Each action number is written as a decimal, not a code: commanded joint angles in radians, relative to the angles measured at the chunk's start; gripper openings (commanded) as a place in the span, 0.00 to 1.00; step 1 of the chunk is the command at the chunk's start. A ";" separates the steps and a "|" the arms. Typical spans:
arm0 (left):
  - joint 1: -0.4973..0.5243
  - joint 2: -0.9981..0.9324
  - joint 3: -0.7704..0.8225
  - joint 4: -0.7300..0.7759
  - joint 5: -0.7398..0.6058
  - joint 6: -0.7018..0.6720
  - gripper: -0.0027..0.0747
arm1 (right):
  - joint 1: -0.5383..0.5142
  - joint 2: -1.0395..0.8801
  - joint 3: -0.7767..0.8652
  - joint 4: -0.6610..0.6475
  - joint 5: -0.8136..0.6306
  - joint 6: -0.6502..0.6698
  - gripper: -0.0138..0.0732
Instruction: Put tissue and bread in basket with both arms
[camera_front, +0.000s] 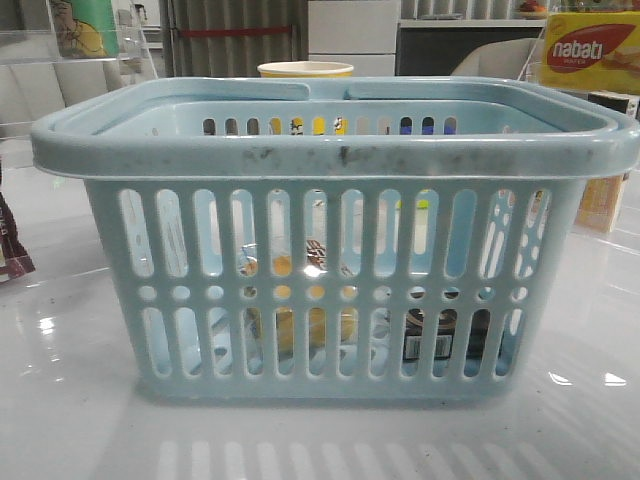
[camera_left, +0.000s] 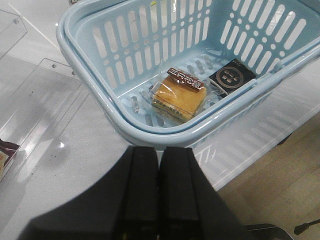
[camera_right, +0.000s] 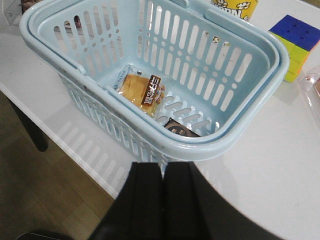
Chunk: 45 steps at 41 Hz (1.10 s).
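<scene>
The pale blue-grey basket (camera_front: 330, 150) fills the middle of the front view. It also shows in the left wrist view (camera_left: 150, 125) and the right wrist view (camera_right: 235, 135). The bread (camera_left: 179, 96) lies on the basket floor in its clear wrapper, also in the right wrist view (camera_right: 142, 91). The dark tissue packet (camera_left: 232, 76) lies beside it on the floor, partly hidden by the rim in the right wrist view (camera_right: 181, 129). My left gripper (camera_left: 159, 150) and right gripper (camera_right: 163, 166) are shut, empty, outside and above the basket rim.
A red-and-yellow nabati box (camera_front: 592, 50) stands at the back right and a yellow cup (camera_front: 305, 69) behind the basket. A coloured cube (camera_right: 296, 44) sits on the table beside the basket. Clear acrylic panels (camera_left: 45, 100) lie at the left. The table edge (camera_right: 75, 160) is close.
</scene>
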 joint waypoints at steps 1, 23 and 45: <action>-0.007 -0.004 -0.025 -0.006 -0.074 -0.011 0.16 | 0.001 0.001 -0.025 -0.003 -0.073 -0.010 0.20; 0.379 -0.392 0.370 -0.004 -0.610 -0.006 0.16 | 0.001 0.001 -0.025 -0.003 -0.073 -0.010 0.20; 0.559 -0.787 0.873 -0.017 -0.928 -0.006 0.16 | 0.001 0.001 -0.025 -0.003 -0.072 -0.010 0.20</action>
